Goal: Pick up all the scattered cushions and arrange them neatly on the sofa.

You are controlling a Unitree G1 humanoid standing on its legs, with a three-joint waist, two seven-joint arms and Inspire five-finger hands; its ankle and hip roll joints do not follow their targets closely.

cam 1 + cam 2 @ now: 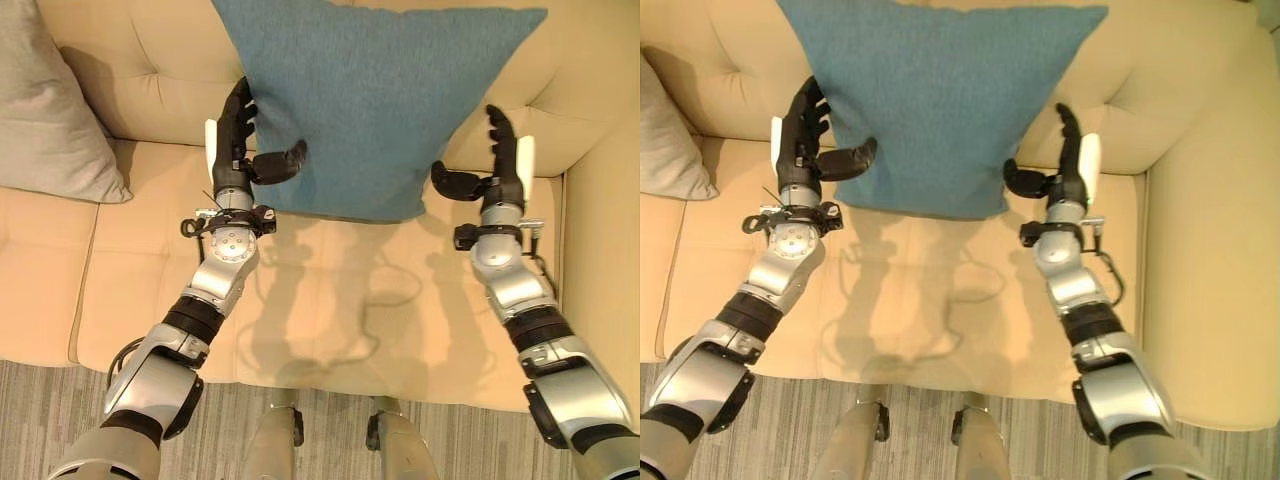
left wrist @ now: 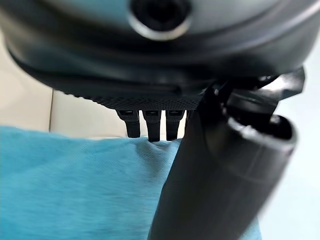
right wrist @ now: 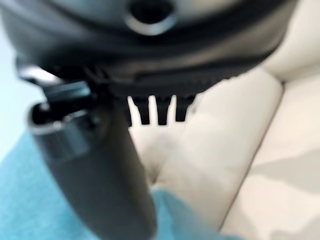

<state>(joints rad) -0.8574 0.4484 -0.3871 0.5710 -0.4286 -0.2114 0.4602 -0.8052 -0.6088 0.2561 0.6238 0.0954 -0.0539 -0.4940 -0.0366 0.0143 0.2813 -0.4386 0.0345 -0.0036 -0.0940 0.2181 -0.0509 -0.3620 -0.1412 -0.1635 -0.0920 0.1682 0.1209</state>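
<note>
A teal cushion stands upright on the beige sofa's seat and leans on the backrest. My left hand is at its left edge, fingers straight beside the edge and thumb lying across the cushion's front. On the other side my right hand is open, fingers pointing up against the backrest. Its thumb reaches toward the cushion's lower right corner, just short of it. A grey cushion rests against the backrest at the sofa's left.
The sofa's right armrest rises close beside my right arm. Bare seat lies between the two cushions and in front of the teal one. Striped grey carpet runs along the sofa's front edge.
</note>
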